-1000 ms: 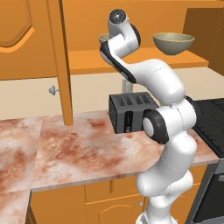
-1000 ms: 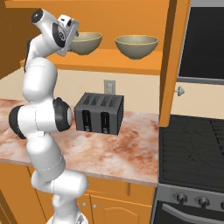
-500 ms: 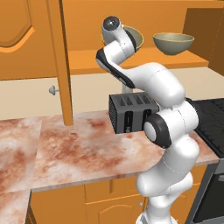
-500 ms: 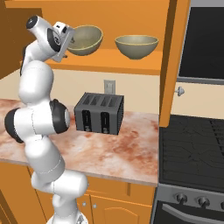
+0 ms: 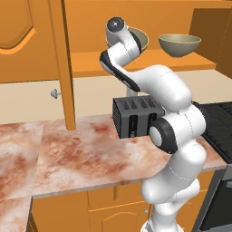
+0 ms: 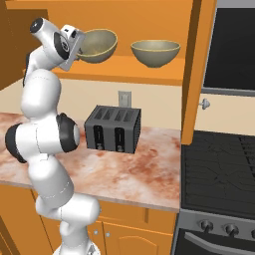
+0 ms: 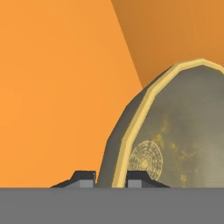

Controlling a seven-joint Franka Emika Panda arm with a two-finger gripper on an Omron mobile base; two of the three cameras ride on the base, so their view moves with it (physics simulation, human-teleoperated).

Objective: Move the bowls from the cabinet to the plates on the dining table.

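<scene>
While the gripper (image 7: pixel 111 178) is closed on the rim of the nearer bowl (image 6: pixel 98 44), that bowl sits on the open cabinet's shelf (image 6: pixel 129 70), beside the second bowl (image 6: pixel 155 52). Below, a black toaster (image 6: pixel 112 128) stands on the marbled desk (image 6: pixel 144 174).

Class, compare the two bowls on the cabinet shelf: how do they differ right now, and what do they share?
The left bowl has the gripper shut on its rim; the right bowl is untouched. The left bowl sits tipped toward the arm, while the right bowl sits level on the shelf. The left bowl is partly hidden by the arm in the left base view; the right bowl shows fully. Both are olive-grey with paler rims.
</scene>
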